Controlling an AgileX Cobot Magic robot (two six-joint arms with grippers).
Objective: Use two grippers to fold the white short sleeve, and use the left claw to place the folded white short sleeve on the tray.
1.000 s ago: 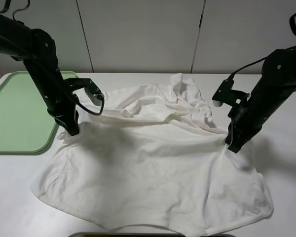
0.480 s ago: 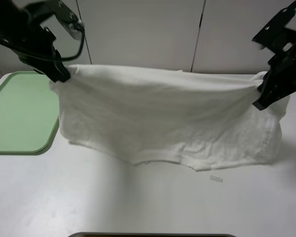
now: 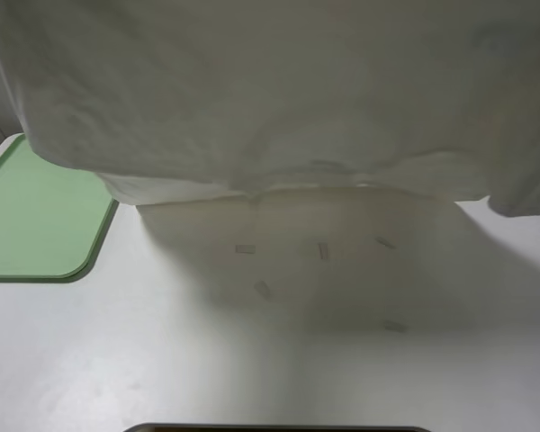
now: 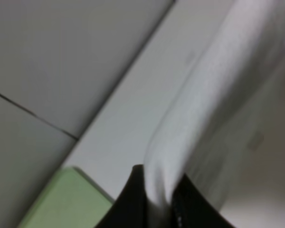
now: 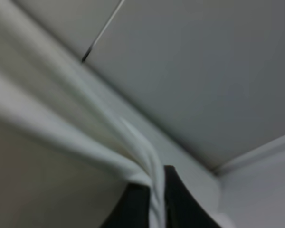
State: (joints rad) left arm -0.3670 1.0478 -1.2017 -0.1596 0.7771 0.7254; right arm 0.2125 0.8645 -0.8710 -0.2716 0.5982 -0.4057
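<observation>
Both grippers are clamped shut on cloth. The left claw (image 4: 159,185) pinches a bunched edge of the white short sleeve (image 3: 270,90) between its black fingers, and the right gripper (image 5: 154,190) grips another gathered edge the same way. From each pair of jaws the shirt hangs down and stretches toward the other gripper. It is held above the table (image 3: 279,369), so close to the high camera that it hides both arms in that view. The tray (image 3: 36,225) lies below the left claw, on the side away from the right gripper, and the shirt is not on it. Small tape strips (image 3: 245,248) lie on the tabletop beneath the cloth. I judge the fold barely begun: the shirt is raised and spread, and no finished fold shows. Laying it down, folding it small and carrying it to the tray all remain.
</observation>
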